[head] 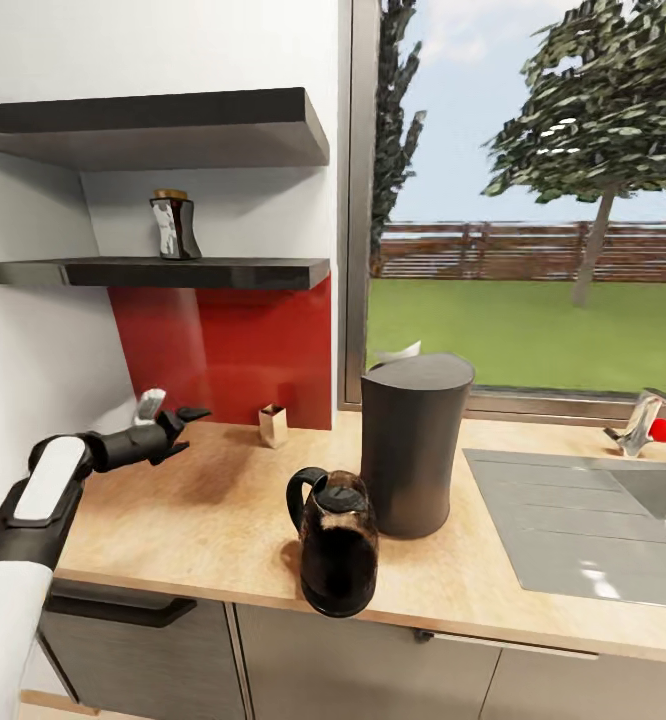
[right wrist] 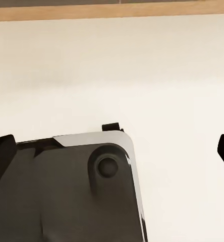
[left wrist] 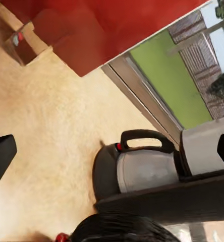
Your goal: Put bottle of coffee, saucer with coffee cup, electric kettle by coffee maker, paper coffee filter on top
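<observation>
The bottle of coffee, dark with a brown lid, stands on the lower wall shelf. On the countertop the tall dark coffee maker stands by the window, and the dark electric kettle sits just in front of it near the counter's edge. A white corner, maybe the paper filter, peeks out behind the coffee maker. My left gripper hovers open over the counter's left end, below the shelf. The left wrist view shows the kettle beyond the open gripper. My right gripper is open and holds nothing.
A small open carton stands against the red backsplash. A steel sink with a red-knobbed tap takes the counter's right side. An upper shelf overhangs the lower one. The right wrist view looks down on pale floor.
</observation>
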### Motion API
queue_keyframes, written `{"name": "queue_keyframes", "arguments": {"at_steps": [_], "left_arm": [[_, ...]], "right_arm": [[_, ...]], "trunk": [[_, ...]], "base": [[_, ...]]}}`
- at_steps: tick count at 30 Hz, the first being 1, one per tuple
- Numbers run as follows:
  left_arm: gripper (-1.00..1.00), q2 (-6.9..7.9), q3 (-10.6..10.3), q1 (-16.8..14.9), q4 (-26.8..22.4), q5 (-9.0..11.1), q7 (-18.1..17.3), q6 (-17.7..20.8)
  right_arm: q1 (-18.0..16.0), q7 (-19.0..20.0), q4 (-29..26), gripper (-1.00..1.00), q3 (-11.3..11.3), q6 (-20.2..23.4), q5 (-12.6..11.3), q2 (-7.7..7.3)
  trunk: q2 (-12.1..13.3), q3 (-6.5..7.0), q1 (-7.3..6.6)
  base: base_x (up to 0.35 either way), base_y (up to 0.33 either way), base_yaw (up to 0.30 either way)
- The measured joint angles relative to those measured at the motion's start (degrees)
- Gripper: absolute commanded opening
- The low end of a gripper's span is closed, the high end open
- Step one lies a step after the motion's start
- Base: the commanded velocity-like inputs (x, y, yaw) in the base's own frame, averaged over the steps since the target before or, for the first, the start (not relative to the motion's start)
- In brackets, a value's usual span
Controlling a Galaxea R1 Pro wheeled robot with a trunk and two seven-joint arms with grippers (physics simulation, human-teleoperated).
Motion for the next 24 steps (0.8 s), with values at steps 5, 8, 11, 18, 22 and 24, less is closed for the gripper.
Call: {"name": "queue_keyframes", "arguments": {"at_steps": [5, 8, 11, 18, 22, 24], "left_arm": [[1.0, 0.72, -2.0, 7.1, -9.9, -8.6, -9.7, -1.5], [1.0, 0.93, -1.9, 11.6, -13.2, -16.4, -18.7, -5.8], [1.0, 1.34, -1.7, 15.5, -14.0, -23.8, -27.0, -12.6], [1.0, 2.28, -0.2, 25.3, -13.9, -42.3, -44.2, -38.6], [1.0, 2.27, 1.3, 26.7, -13.9, -43.8, -45.6, -43.2], [1.0, 2.22, 1.4, 26.9, -13.8, -44.0, -45.8, -43.8]], "right_arm": [[0.0, 0.0, 0.0, 1.0, 0.0, -0.1, 0.1, -0.05], [0.0, 0.0, 0.1, 1.0, 0.0, -1.1, 0.1, -0.07], [0.0, 0.0, 0.0, 1.0, 0.0, -1.9, 0.0, -0.04], [0.0, 0.0, 0.0, 1.0, -0.1, -2.5, -0.1, 0.02], [0.0, 0.0, 0.1, 1.0, -0.1, -2.5, -0.1, -0.05], [0.0, 0.0, 0.1, 1.0, -0.1, -2.4, -0.1, -0.07]], "trunk": [[0.0, 0.0, 0.0], [0.0, 0.0, 0.0], [0.0, 0.0, 0.0], [0.0, 0.0, 0.01], [0.0, 0.0, 0.01], [0.0, 0.01, 0.02]], "base": [[0.0, 0.0, 0.0], [0.0, 0.0, 0.0], [0.0, 0.0, 0.0], [0.0, 0.0, 0.0], [-0.005, 0.0, 0.0], [-0.116, 0.008, 0.0]]}}
